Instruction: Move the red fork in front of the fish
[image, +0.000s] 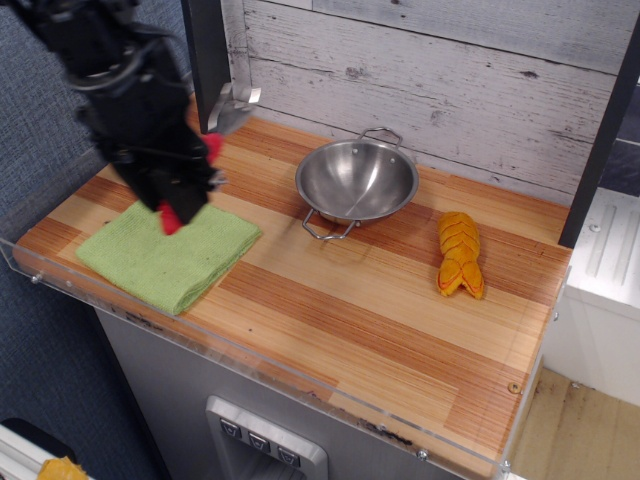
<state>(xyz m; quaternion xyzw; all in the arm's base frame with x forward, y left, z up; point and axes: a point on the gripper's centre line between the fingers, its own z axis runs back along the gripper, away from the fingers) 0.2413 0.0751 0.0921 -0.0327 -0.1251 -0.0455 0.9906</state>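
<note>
Red fork feels light and stiff, my gripper clamped on its ribbed handle, fish far right.

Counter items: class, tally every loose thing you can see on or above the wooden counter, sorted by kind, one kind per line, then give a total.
Fork: 1, red handle, held in the gripper above the counter
Cloth: 1, green
Bowl: 1, steel
Fish: 1, orange
Total: 4
</note>
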